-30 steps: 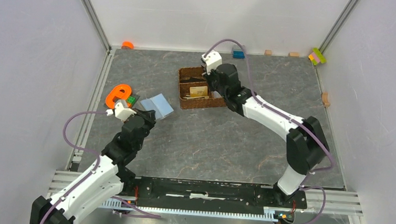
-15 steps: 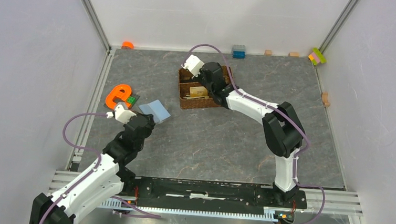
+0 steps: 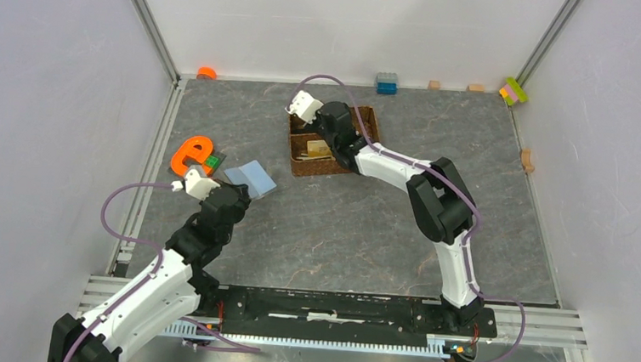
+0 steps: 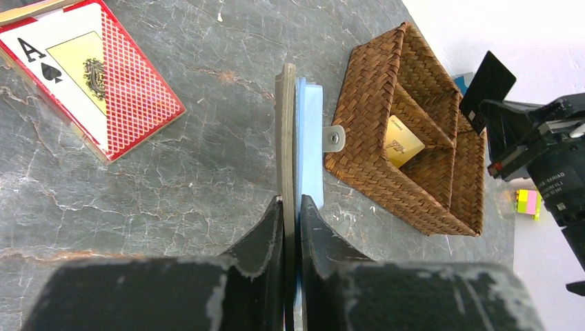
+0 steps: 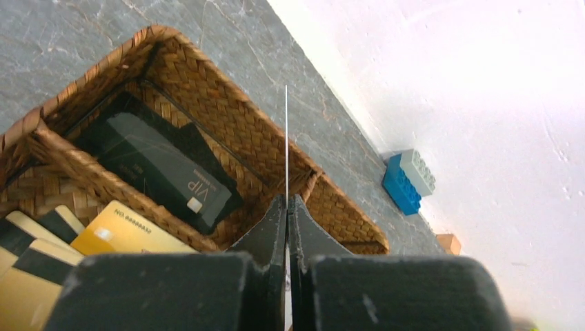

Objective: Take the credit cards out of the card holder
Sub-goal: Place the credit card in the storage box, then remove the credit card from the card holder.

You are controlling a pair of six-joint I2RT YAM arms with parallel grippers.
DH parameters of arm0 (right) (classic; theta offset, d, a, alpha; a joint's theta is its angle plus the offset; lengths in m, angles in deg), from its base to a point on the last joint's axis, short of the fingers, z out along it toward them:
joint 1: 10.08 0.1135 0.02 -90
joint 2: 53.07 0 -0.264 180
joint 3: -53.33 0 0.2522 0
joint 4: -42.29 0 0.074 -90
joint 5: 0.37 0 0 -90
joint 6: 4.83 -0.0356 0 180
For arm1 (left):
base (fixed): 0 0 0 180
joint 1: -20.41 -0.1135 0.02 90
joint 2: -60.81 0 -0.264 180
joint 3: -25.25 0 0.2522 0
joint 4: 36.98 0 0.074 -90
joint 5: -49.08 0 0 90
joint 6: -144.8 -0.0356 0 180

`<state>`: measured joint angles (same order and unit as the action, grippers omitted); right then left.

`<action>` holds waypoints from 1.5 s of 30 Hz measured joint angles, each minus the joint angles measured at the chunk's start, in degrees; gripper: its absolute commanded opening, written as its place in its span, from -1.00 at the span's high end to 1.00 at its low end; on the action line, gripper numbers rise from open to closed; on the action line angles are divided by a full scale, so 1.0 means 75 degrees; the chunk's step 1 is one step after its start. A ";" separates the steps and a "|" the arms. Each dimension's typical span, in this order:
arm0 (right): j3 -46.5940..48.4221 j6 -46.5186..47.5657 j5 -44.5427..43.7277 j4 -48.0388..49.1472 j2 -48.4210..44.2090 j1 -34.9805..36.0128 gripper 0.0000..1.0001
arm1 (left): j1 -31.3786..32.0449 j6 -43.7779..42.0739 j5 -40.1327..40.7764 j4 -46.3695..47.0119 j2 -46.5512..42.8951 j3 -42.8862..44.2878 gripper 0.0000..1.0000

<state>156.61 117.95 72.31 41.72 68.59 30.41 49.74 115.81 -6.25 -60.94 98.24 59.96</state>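
At the far left you have an orange letter e [image 3: 179, 161] on the table [image 3: 339, 225], and the left wrist camera shows a playing-card box [image 4: 96, 76] lying flat, ace of spades up.

Next comes the card holder [image 4: 288, 138]. Your left gripper [image 4: 290, 207] has its fingers pressed together on the holder's near edge. From the wrist you see the holder edge-on, grey-olive face to the left, light-blue face to the right, its small tab pointing toward the woven basket [image 4: 365, 103].

The basket is split into compartments. A black VIP card [image 5: 165, 172] lies flat in one. The compartment beside it holds a gold card [image 5: 127, 234] and more tan cards with dark stripes [image 5: 31, 276], loosely overlapped.

Your right gripper [image 5: 287, 203] is above the basket, fingers clamped on a dark card [image 4: 488, 84]. The right wrist camera shows that card as a thin upright line over the rim of the basket.

Beyond the basket, a blue brick [image 5: 403, 183] sits by the back wall.
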 measured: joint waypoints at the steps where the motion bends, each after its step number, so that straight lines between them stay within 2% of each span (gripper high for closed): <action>1: 0.0079 0.0026 0.0012 0.0058 0.0085 0.0006 1.00 | 0.0000 0.0000 0.0000 0.0003 0.0000 0.0000 0.95; 3: 0.0137 0.0090 0.0023 0.0195 0.0198 0.0023 0.98 | 0.0000 0.0000 0.0000 0.0003 0.0000 0.0000 0.95; 5: 0.0143 0.0154 0.0032 0.0361 0.0277 0.0041 0.85 | 0.0000 0.0000 0.0000 0.0006 0.0000 0.0000 0.95; 7: 0.0143 0.0221 0.0012 0.0487 0.0350 0.0055 0.48 | 0.0000 0.0000 0.0000 0.0006 0.0000 0.0000 0.95; 8: 0.0143 0.0251 -0.0006 0.0574 0.0388 0.0064 0.38 | 0.0000 0.0000 0.0000 0.0006 0.0000 0.0000 0.95; 16: -0.0420 0.0405 -0.0280 0.1320 0.0396 0.0117 0.31 | 0.0000 0.0000 -0.0003 0.0009 -0.0015 0.0000 0.93; 19: -0.0836 0.0236 -0.0329 0.1276 0.0119 0.0146 0.00 | 0.0000 -0.0006 -0.0015 0.0032 -0.0035 0.0000 0.93; 20: -0.0953 0.0146 -0.0335 0.1212 -0.0017 0.0157 -0.04 | 0.0000 -0.0009 -0.0038 0.0070 -0.0041 0.0000 0.93; 25: -0.1466 -0.0734 -0.0323 0.0516 -0.1294 0.0227 -0.07 | 0.0000 -0.0303 -0.0466 0.0603 -0.0093 -0.0044 0.93; 29: -0.1676 -0.2122 -0.0589 -0.0233 -0.2623 0.0251 -0.27 | 0.0000 -0.0819 -0.1195 0.1445 -0.0207 -0.0312 0.92; 30: -0.1731 -0.2457 -0.0624 -0.0411 -0.2897 0.0254 -0.36 | 0.0000 -0.0941 -0.1399 0.1661 -0.0216 -0.0399 0.92; 32: -0.1912 -0.3179 -0.0583 -0.0833 -0.3506 0.0254 -0.84 | 0.0000 -0.1166 -0.1781 0.2031 -0.0207 -0.0554 0.92; 33: -0.2049 -0.3515 -0.0504 -0.1058 -0.3797 0.0254 -0.96 | 0.0000 -0.1311 -0.2072 0.2267 -0.0195 -0.0641 0.91; 36: -0.2739 -0.4252 -0.0157 -0.1597 -0.4637 0.0242 -0.96 | 0.0000 -0.1609 -0.2792 0.2900 -0.0067 -0.0775 0.88; 39: -0.4290 -0.4817 0.0204 -0.1492 -0.5636 0.0248 -0.96 | 0.0000 -0.1816 -0.3713 0.3724 0.0420 -0.0810 0.88; 45: -0.6828 -0.5665 0.0329 -0.1396 -0.7175 0.0254 -0.96 | 0.0000 -0.1920 -0.5668 0.5313 0.2591 -0.0801 0.92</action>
<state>105.40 75.46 74.78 31.25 14.78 32.31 49.74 101.41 -48.76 -21.10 117.67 53.95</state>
